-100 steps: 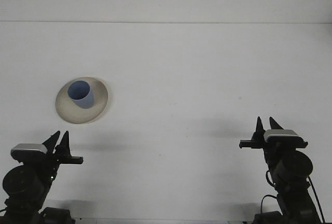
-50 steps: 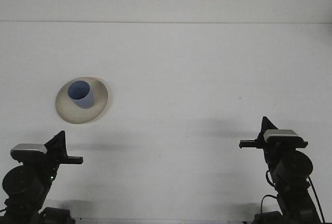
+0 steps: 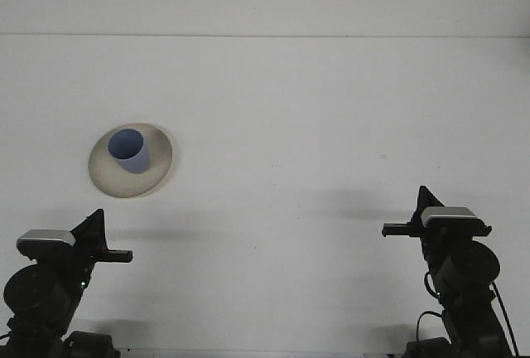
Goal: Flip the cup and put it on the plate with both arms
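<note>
Both our fingers were apart a second ago; now left gripper (image 3: 95, 224) and right gripper (image 3: 426, 200) are pressed together. The cup (image 3: 129, 151) stands on the plate (image 3: 157, 171), so we think we're done.

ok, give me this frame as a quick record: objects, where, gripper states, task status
cup: blue, upright, opening up, standing on the plate
plate: beige, left half of the table, ahead of the left arm
table: white
left gripper: shut, holding nothing, near edge, apart from the plate
right gripper: shut, holding nothing, near edge on the right
task status: looks done, cup on the plate, both arms pulled back
</note>
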You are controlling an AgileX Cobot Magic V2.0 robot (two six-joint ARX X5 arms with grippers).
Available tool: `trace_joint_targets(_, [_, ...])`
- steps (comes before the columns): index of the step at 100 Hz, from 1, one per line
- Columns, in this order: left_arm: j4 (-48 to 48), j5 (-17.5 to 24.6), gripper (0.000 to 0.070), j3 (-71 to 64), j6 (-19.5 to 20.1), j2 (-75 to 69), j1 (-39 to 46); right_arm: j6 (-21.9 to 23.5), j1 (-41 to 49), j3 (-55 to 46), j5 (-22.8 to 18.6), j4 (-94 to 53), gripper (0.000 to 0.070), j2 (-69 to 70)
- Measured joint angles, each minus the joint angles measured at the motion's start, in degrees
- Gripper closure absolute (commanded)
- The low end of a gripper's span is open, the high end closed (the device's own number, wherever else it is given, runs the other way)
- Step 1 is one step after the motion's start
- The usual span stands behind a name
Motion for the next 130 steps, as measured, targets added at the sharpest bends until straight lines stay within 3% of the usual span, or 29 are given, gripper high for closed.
trace_joint_targets(18, [2.1, -0.2, 0.0688, -0.4, 1.9, -0.2, 0.0, 0.0, 0.0, 0.0, 0.0, 0.0, 0.0700, 0.0])
trace_joint_targets(66, [27.5, 1.5, 0.0688, -21.1, 2.9, -9.1, 0.4, 0.0, 0.0, 0.0, 0.0, 0.0, 0.0700, 0.0])
trace_joint_targets(105, [34.0, 1.5, 0.0688, -32.7, 2.4, -17.8, 3.5, 0.0, 0.0, 0.0, 0.0, 0.0, 0.0700, 0.0])
trace_joint_targets(130, [35.3, 2.4, 0.0688, -32.8, 2.4, -17.7, 3.5, 0.0, 0.0, 0.0, 0.0, 0.0, 0.0700, 0.0])
